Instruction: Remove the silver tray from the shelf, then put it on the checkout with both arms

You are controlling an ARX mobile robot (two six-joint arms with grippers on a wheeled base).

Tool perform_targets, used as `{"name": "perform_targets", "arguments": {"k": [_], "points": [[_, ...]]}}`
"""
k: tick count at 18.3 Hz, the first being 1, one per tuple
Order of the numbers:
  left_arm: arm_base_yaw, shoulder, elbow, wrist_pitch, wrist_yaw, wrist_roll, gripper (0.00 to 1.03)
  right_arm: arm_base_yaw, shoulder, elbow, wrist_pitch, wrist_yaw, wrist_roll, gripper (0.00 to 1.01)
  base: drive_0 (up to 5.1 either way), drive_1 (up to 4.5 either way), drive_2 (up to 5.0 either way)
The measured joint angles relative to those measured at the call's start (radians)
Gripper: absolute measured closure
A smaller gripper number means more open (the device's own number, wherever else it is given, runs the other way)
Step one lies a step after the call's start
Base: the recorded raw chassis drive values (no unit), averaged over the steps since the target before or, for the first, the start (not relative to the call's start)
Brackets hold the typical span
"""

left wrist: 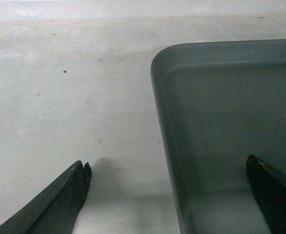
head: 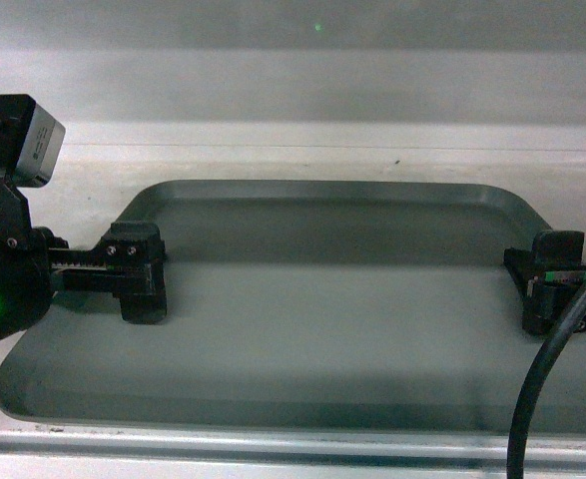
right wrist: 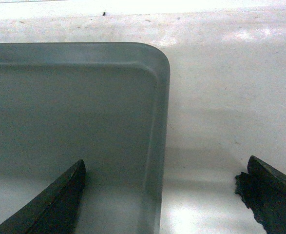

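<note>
The wide rectangular dull silver-grey metal tray [head: 302, 339] lay flat on the plain white metal shelf board [head: 352, 150], its long front rim just behind the narrow grooved strip [head: 273, 446] at the shelf's front edge. Rounded corners, low raised rim, smooth bare bottom.

My left gripper [left wrist: 169, 195] stood spread wide across the tray's left rim: one finger [left wrist: 60, 204] over the white shelf outside the tray, the other [left wrist: 274, 195] over the tray's bottom inside, the rim running up between them. Neither finger pressed the rim (clear gaps on both sides in the left wrist view).

My right gripper [right wrist: 169, 200] mirrored this on the tray's right rim, also spread wide: one finger [right wrist: 55, 204] inside over the tray bottom, the other [right wrist: 274, 195] outside over the shelf, with the rim between and untouched.

From the head view, my left arm's black finger block [head: 138, 271] sat over the tray's left side, and my right arm's block [head: 552, 279] over the right side, a black cable [head: 552, 369] curving down in front of it. The tray's back corners sat near the shelf's rear wall, not touching.
</note>
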State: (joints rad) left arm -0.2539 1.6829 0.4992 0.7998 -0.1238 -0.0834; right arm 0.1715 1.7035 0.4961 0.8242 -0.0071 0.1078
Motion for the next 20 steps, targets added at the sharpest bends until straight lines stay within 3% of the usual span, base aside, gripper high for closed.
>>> {"name": "perform_targets", "arguments": {"k": [6,12,15,16,17,18,20], "points": [[-0.017,0.006,-0.019,0.044,-0.016,0.003,0.10,0.003,0.019,-0.016,0.051,0.015,0.000,0.09,0.0,0.00,0.0],[-0.027,0.011,-0.021,0.061,-0.024,0.006,0.28,0.006,0.019,-0.018,0.056,0.030,0.000,0.27,0.0,0.00,0.0],[-0.032,0.012,-0.024,0.068,-0.027,0.010,0.48,0.013,0.019,-0.019,0.060,0.043,0.000,0.47,0.0,0.00,0.0],[-0.036,0.013,-0.025,0.075,-0.032,0.013,0.65,0.020,0.018,-0.021,0.063,0.056,0.000,0.64,0.0,0.00,0.0],[-0.036,0.014,-0.026,0.080,-0.025,0.021,0.88,0.026,0.009,-0.021,0.059,0.044,-0.008,0.87,0.0,0.00,0.0],[-0.031,0.014,-0.027,0.087,0.002,-0.003,0.96,0.032,-0.012,-0.025,0.040,0.038,0.005,0.95,0.0,0.00,0.0],[-0.031,0.011,-0.027,0.083,0.010,-0.018,0.96,0.040,-0.035,-0.023,0.004,0.062,0.012,0.97,0.0,0.00,0.0]]}}
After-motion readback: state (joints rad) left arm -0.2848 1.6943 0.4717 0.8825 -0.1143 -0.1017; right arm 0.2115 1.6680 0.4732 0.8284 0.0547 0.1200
